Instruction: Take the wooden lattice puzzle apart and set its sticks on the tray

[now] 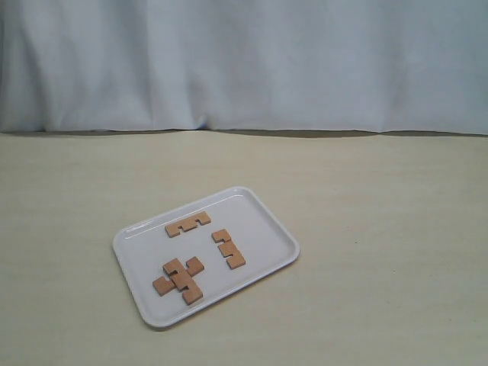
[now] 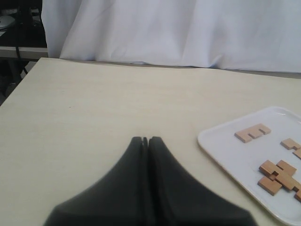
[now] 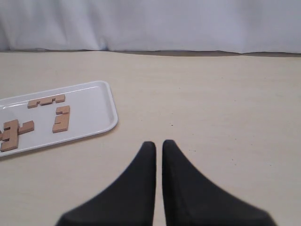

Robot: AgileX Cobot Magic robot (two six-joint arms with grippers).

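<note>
The white tray [image 1: 263,223] lies on the table, left of the middle. On it lie two separate notched sticks [image 1: 187,223] [image 1: 228,248]. At its near end a small cluster of wooden pieces [image 1: 179,280] lies crossed and interlocked. No gripper shows in the exterior view. In the left wrist view my left gripper [image 2: 145,139] is shut and empty over bare table, with the tray [image 2: 225,146] and the crossed pieces [image 2: 278,175] off to one side. My right gripper [image 3: 159,142] has its fingers nearly together with nothing between them, well apart from the tray [image 3: 94,117] and a stick [image 3: 61,118].
A pale cloth backdrop [image 1: 244,61] hangs behind the beige table [image 1: 381,229]. In the left wrist view the table's edge [image 2: 23,80] and dark clutter beyond it [image 2: 19,28] show at one corner.
</note>
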